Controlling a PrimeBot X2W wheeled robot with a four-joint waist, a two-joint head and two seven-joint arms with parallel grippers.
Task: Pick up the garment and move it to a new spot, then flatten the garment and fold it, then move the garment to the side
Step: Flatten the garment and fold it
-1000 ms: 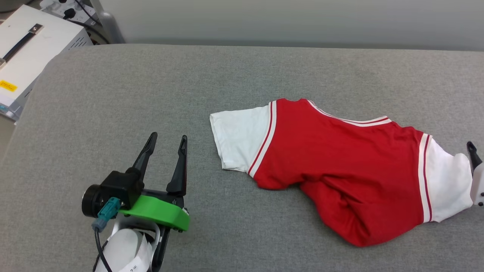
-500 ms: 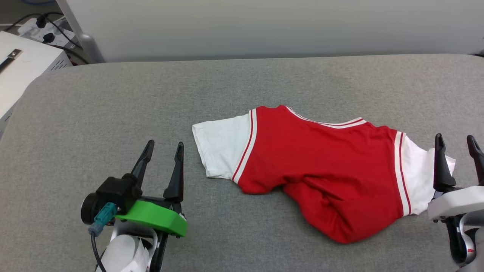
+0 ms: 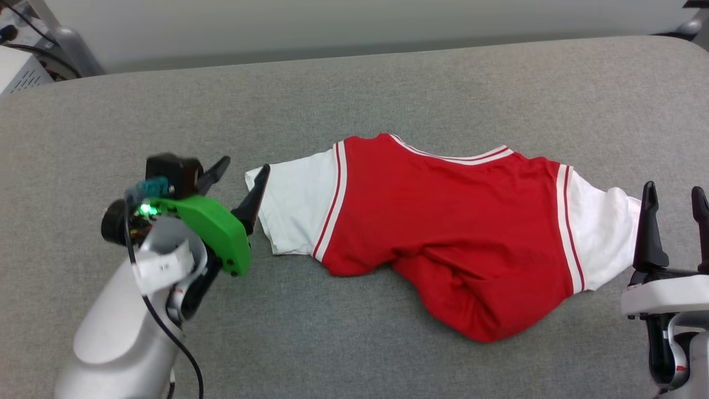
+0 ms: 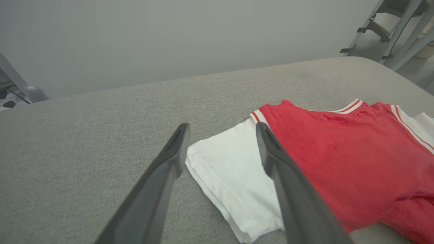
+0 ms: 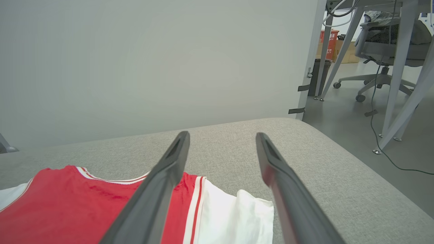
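Observation:
The garment [image 3: 443,221], a red T-shirt with white sleeves and striped trim, lies crumpled across the grey padded surface [image 3: 388,83]. My left gripper [image 3: 243,165] stands open at the edge of the left white sleeve [image 3: 293,205]. In the left wrist view the sleeve's corner [image 4: 230,162] lies between the spread fingers of my left gripper [image 4: 222,127]. My right gripper [image 3: 673,189] is open beside the right white sleeve [image 3: 601,233], its left finger over the sleeve's outer edge. The right wrist view shows the garment [image 5: 84,203] low and left of my right gripper [image 5: 222,135]. Nothing is gripped.
A white equipment box [image 3: 16,72] with cables stands off the far left corner. A pale wall runs behind the surface. Beyond the surface's right edge the floor holds desk legs [image 5: 400,84] and an office chair [image 5: 383,51].
The head camera has swung right, shifting the whole picture. My left gripper has reached forward and turned right, up to the left sleeve's edge. The right gripper stays beside the right sleeve.

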